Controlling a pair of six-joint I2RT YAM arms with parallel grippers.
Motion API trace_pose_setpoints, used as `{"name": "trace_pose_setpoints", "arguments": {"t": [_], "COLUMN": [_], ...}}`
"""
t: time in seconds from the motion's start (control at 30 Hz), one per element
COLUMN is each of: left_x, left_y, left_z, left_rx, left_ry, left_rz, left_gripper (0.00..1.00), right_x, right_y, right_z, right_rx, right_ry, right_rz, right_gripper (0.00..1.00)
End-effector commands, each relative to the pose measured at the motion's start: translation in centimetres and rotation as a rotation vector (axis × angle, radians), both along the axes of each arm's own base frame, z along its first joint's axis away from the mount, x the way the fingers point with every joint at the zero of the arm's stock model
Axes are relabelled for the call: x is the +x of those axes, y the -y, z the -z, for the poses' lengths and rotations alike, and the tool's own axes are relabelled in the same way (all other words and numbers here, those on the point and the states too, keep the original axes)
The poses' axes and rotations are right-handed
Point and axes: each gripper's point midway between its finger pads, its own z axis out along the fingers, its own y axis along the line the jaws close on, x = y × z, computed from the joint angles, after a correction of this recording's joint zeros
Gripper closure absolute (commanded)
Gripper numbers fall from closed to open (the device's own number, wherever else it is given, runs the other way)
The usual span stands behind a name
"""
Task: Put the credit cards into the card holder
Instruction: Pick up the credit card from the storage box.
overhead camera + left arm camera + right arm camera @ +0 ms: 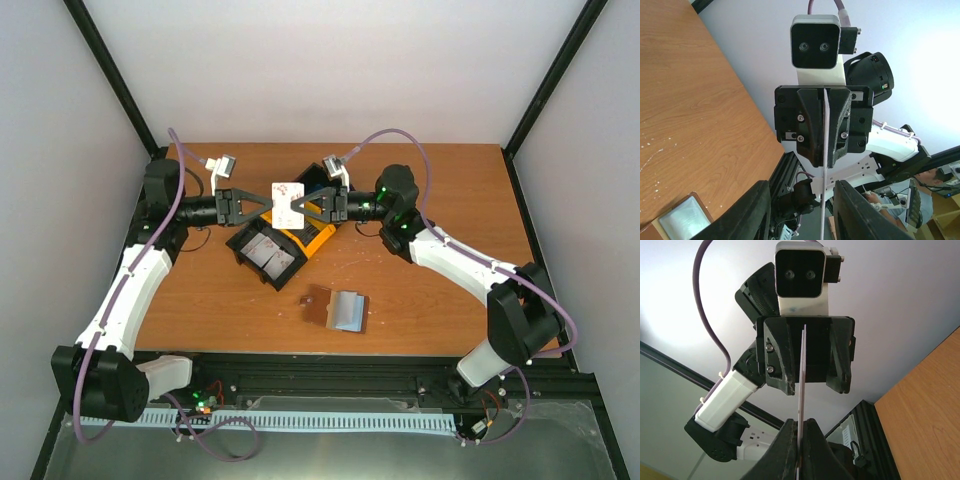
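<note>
Black-and-yellow plastic, the tray (316, 238) sits mid-desk (440, 190) in the top view, with pale cards (266, 250) lying in it. The brown card holder (338, 310) lies open nearer the arm bases, pale pockets up. Above the tray, the arms meet at one white credit card (288, 200), hiding the tray's far part.

The left wrist view shows that card edge-on. The right gripper (824, 150) is clamped on it, while the left gripper (801, 187) stands parted either side, touching nothing.

In the right wrist view, the right gripper's own fingers (789, 445) pinch the card's edge.
</note>
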Motion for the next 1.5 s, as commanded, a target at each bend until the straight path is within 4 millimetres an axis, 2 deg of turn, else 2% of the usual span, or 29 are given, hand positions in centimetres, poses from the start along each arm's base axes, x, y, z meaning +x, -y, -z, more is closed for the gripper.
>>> {"name": "trace_pose_setpoints", "arguments": {"t": [0.0, 0.23, 0.53, 0.87, 1.13, 1.33, 1.47], "left_x": [-0.2, 0.0, 0.4, 0.3, -0.8, -1.4, -1.3], "left_y": [-0.2, -0.1, -0.1, 0.0, 0.3, 1.1, 1.2], "left_z": [-0.7, 0.1, 1.0, 1.7, 1.0, 0.9, 0.7], "left_rx": [-0.002, -0.004, 0.008, -0.003, -0.039, -0.041, -0.043], "left_ry": [0.056, 0.031, 0.006, -0.023, -0.013, -0.008, -0.004], "left_rz": [0.007, 0.016, 0.010, 0.025, 0.075, 0.110, 0.106], "left_gripper": [0.63, 0.63, 0.82, 0.83, 0.80, 0.80, 0.89], "right_x": [0.4, 0.0, -0.9, -1.6, -0.8, -0.3, -0.1], "right_y": [-0.2, -0.5, -0.4, 0.0, -1.0, -1.3, -1.4], "right_z": [-0.3, -0.7, -1.6, -2.8, -0.8, -0.1, 0.7], "right_rx": [-0.007, -0.002, 0.034, 0.099, 0.020, 0.008, -0.013], "right_ry": [0.033, 0.045, 0.061, 0.063, 0.034, 0.009, -0.006], "right_rz": [0.009, -0.007, -0.044, -0.073, -0.043, -0.025, -0.015], "right_gripper": [0.97, 0.97, 0.97, 0.97, 0.97, 0.97, 0.97]}}
